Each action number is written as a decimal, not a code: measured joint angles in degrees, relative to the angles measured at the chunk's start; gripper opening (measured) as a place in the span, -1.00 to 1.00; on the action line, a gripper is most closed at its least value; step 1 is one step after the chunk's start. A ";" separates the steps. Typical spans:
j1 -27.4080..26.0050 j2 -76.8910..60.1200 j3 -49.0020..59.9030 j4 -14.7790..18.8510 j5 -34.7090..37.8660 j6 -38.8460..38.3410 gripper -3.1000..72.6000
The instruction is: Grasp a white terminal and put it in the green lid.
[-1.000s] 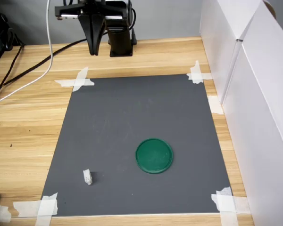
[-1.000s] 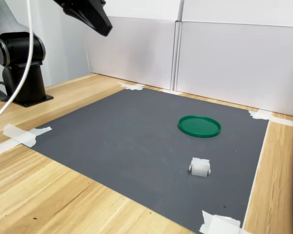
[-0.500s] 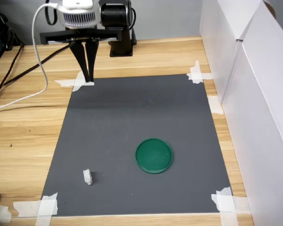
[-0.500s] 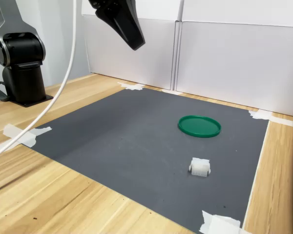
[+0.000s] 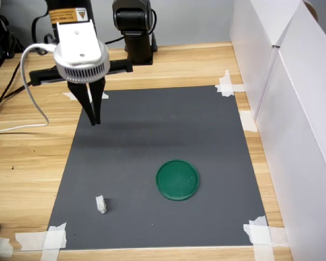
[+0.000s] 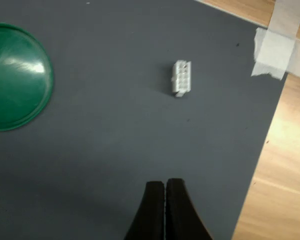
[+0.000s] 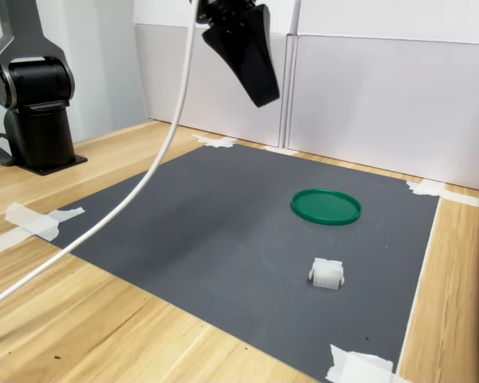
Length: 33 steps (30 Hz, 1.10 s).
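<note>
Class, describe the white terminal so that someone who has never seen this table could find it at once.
Find the dark grey mat taped to the wooden table. In the first exterior view, look near its lower left corner, left of the green lid. The white terminal lies there alone, a tiny ridged block, unlike the flat tape strips.

The first exterior view is looking down from high up at the whole grey mat (image 5: 152, 163), facing the arm's base (image 5: 133, 32) at the far end. The second exterior view is sitting low and close beside the mat (image 7: 247, 239), looking across it toward the white wall (image 7: 383, 104). The wrist view is pointing down at a slant, close to the mat (image 6: 115, 150), and all three are showing the green lid (image 5: 177, 180) (image 7: 326, 207) (image 6: 15, 77).
</note>
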<state>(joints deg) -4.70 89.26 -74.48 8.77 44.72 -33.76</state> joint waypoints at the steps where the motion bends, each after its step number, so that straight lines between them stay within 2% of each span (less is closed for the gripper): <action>1: 0.00 0.98 -0.98 -0.45 0.45 0.00 -0.96; 14: 0.00 11.65 -10.83 -1.48 5.19 -2.11 -0.95; 18: 0.00 14.47 -12.62 -1.77 6.67 -2.11 -0.85; 22: 0.00 16.79 -14.18 -2.09 7.27 -2.11 -0.58; 30: 0.00 17.66 -16.91 -2.23 6.55 1.39 0.33; 33: 0.00 17.80 -16.90 -2.33 6.55 1.99 0.57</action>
<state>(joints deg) -4.70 107.07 -91.38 6.43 51.27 -31.77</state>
